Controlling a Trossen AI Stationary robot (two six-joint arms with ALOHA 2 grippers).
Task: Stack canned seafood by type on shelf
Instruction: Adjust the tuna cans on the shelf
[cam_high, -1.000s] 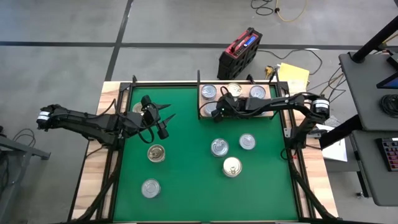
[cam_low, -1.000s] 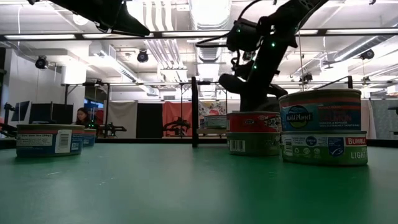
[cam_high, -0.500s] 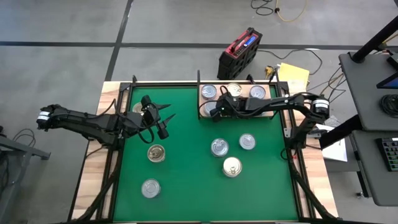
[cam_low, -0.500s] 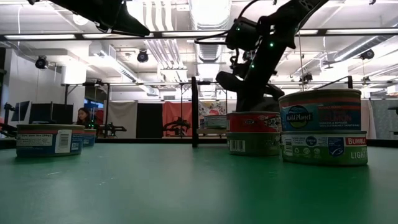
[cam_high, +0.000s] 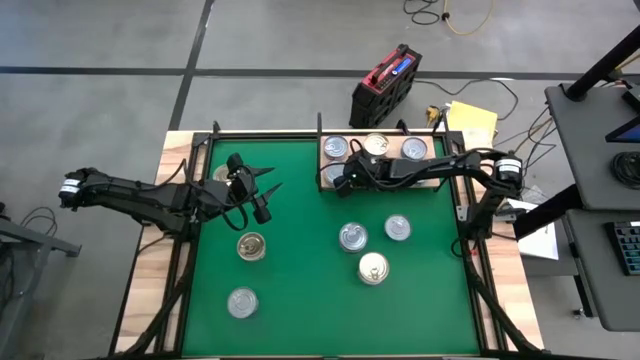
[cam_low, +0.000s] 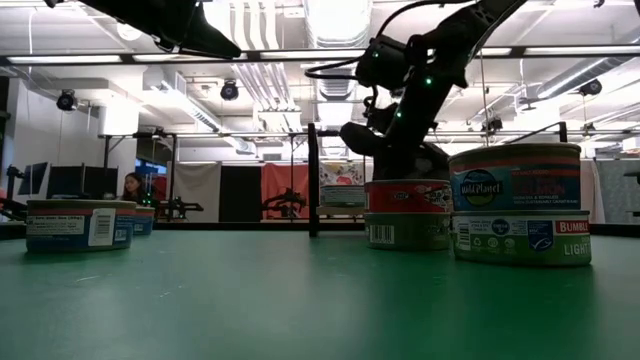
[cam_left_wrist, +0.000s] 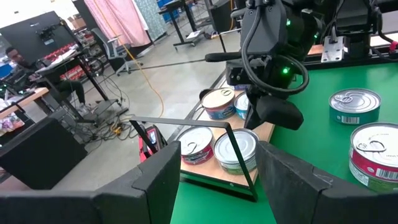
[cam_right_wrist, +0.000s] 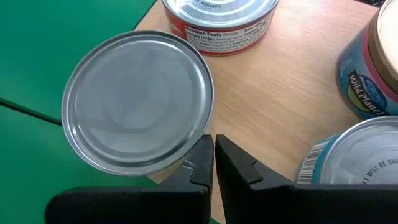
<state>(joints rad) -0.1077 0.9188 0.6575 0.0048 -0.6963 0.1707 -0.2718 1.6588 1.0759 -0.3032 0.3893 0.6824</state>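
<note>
My right gripper (cam_right_wrist: 213, 163), shut on nothing, hangs over the shelf (cam_right_wrist: 273, 118) with a can (cam_right_wrist: 138, 101) touching one side of its tips; my left gripper (cam_high: 268, 186), half open and empty, waits nearer the loose cans.

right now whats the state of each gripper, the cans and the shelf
left gripper: open, empty, above the mat
right gripper: shut, empty, beside a shelf can
shelf: holds several upright cans
shelf cans: upright
mat cans: several, upright, apart
</note>
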